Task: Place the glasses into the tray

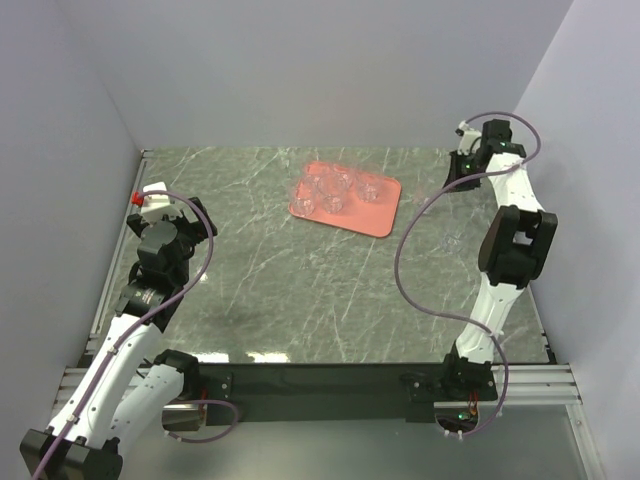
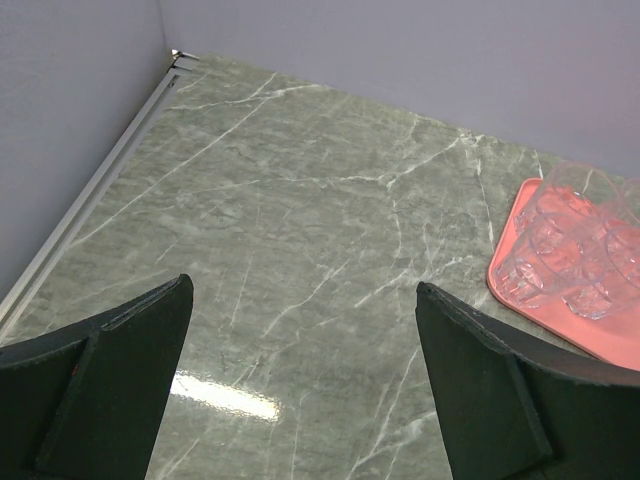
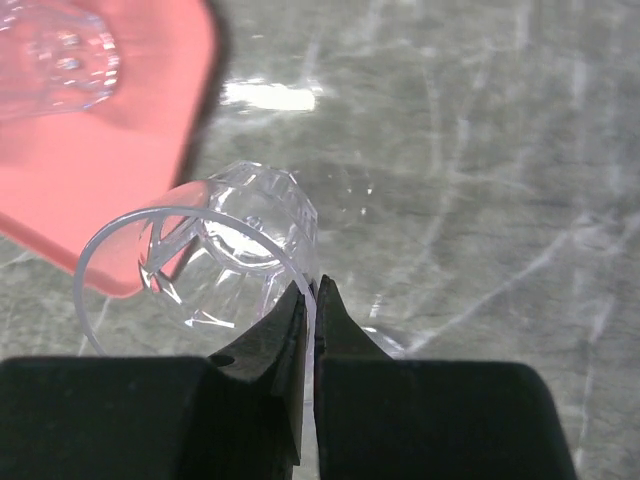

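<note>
Clear glass [image 3: 230,250] pinched by its rim, that's what the right end effector [image 3: 310,290] has: fingers closed right down on the thin wall, one inside and one outside by the look of it. On the wrist cam the glass looks tipped toward the lens, and the salmon tray [image 3: 100,170] sits at about 10 o'clock from it, its edge showing through the glass.

From above, the tray [image 1: 383,215] is around 12 o'clock on the table [image 1: 250,280] with several glasses [image 1: 330,190] already bunched on it. The right end effector [image 1: 462,172] is off at 2 o'clock. Over at 9 o'clock the left end effector [image 2: 302,290] is spread wide, holding nothing.

My take: a rim pinch is a slippery hold, so go slow and don't let the glass swing. Aim for the bare corner at roughly 4 o'clock on the tray, and seat the base flat before letting go so it doesn't clip the others.

No brands, labels or writing I can read anywhere.
</note>
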Motion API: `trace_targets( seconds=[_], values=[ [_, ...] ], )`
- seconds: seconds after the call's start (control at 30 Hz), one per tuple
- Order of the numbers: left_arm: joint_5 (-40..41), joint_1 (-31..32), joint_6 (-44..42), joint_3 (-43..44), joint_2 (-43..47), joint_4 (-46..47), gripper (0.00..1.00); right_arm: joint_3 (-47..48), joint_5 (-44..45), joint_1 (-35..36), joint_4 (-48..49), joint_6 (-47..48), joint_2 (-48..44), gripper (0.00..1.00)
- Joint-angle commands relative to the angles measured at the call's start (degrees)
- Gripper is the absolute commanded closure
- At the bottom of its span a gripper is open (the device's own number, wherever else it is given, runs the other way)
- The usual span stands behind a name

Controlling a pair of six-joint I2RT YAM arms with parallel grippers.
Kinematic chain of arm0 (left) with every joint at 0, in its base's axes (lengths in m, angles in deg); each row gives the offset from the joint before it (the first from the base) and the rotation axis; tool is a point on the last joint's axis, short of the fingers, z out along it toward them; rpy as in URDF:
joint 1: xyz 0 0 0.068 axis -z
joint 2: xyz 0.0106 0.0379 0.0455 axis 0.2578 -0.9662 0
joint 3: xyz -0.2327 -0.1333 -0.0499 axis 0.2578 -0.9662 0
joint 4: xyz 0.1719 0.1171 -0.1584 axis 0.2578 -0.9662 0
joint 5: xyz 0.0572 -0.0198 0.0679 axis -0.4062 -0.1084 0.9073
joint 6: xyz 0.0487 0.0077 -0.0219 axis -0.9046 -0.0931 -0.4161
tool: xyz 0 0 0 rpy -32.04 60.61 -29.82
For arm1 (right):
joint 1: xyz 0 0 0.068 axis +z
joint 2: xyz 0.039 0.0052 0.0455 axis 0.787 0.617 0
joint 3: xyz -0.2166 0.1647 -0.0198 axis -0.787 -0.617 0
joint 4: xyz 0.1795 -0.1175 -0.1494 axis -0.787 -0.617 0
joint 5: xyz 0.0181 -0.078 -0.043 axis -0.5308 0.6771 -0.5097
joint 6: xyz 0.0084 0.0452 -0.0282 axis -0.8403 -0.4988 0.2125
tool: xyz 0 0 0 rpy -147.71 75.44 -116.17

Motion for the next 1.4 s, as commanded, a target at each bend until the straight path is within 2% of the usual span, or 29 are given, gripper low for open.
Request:
trace_targets(
  seconds=[0.0, 0.43, 1.37],
  values=[
    [-1.14, -0.22, -0.87, 0.71, 0.14, 0.81, 0.01, -1.46, -2.77, 3.37, 3.12, 0.28, -4.85, 1.0],
    [-1.05, -0.22, -1.31, 0.8, -0.83, 0.72, 0.01, 10.22, 1.89, 11.1, 0.67, -1.92, 4.2, 1.0],
    [-1.93, -0.22, -1.57, 0.8, -2.32, 0.72, 0.02, 22.26, 6.64, 14.27, 1.63, -4.12, 14.3, 1.0]
  ],
)
